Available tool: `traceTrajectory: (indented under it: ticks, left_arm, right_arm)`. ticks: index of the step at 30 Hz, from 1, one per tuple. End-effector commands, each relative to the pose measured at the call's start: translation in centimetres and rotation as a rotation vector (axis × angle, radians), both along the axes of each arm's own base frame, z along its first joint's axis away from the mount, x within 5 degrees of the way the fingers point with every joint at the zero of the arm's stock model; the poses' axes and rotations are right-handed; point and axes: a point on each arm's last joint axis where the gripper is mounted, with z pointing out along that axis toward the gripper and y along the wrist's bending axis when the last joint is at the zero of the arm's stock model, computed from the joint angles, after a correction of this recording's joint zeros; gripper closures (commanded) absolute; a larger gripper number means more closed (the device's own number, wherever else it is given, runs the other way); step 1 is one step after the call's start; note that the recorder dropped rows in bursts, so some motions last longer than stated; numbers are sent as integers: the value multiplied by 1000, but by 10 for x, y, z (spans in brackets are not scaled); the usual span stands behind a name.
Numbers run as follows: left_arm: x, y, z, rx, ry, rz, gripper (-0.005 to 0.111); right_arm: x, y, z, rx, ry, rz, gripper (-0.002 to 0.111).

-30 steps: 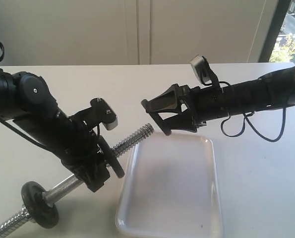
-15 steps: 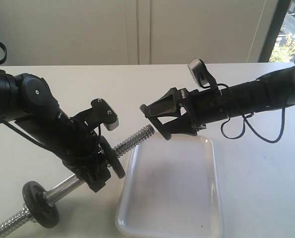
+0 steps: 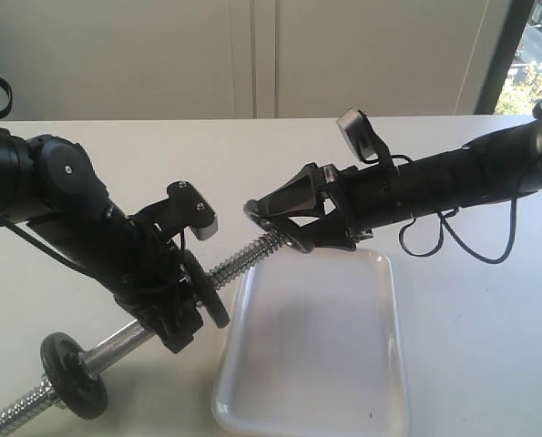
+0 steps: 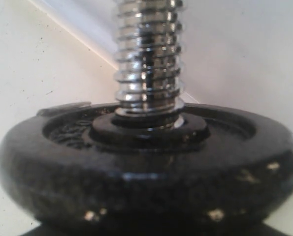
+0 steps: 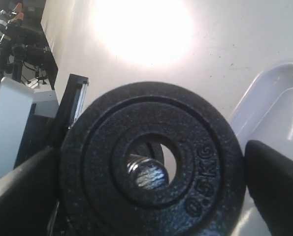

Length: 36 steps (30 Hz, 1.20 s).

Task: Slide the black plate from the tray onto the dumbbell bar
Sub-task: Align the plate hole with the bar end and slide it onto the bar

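Note:
My right gripper point(image 3: 280, 224) is spread wide around the black plate point(image 3: 269, 218), holding it by its rim just above the tray's far left corner. In the right wrist view the plate point(image 5: 200, 162) fills the space between both fingers point(image 5: 23, 182), and the bar's threaded tip point(image 5: 146, 174) shows inside its centre hole. The dumbbell bar point(image 3: 243, 258) slants from the lower left up to the plate. My left gripper point(image 3: 184, 309) is shut on the bar's middle. A second black disc point(image 3: 209, 289) sits on the bar just ahead of it, filling the left wrist view point(image 4: 146, 187) below the threads point(image 4: 147, 59).
The white tray point(image 3: 316, 364) lies on the pale table under and in front of the right gripper, with nothing in it. A third black disc point(image 3: 75, 373) sits on the bar's lower left part. Cables point(image 3: 453, 237) hang from the right arm.
My right gripper has carried the black plate left and slightly down, from a short way off the bar's threaded end to right at its tip. The left arm and bar have stayed still.

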Motion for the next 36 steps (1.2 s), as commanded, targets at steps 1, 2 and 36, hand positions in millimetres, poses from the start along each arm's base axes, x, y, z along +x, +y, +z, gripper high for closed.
traceTrajectory:
  ticks: [1, 2, 36]
  left_arm:
    - [2, -3, 13, -58, -37, 41, 107]
    - [2, -3, 13, -59, -36, 42, 107]
    - [15, -6, 19, -174, -63, 304, 107]
  right_arm:
    - [-3, 8, 13, 77, -2, 36, 108]
    - [-3, 8, 13, 77, -2, 36, 108]
    - [-5, 23, 16, 222, -74, -58, 108]
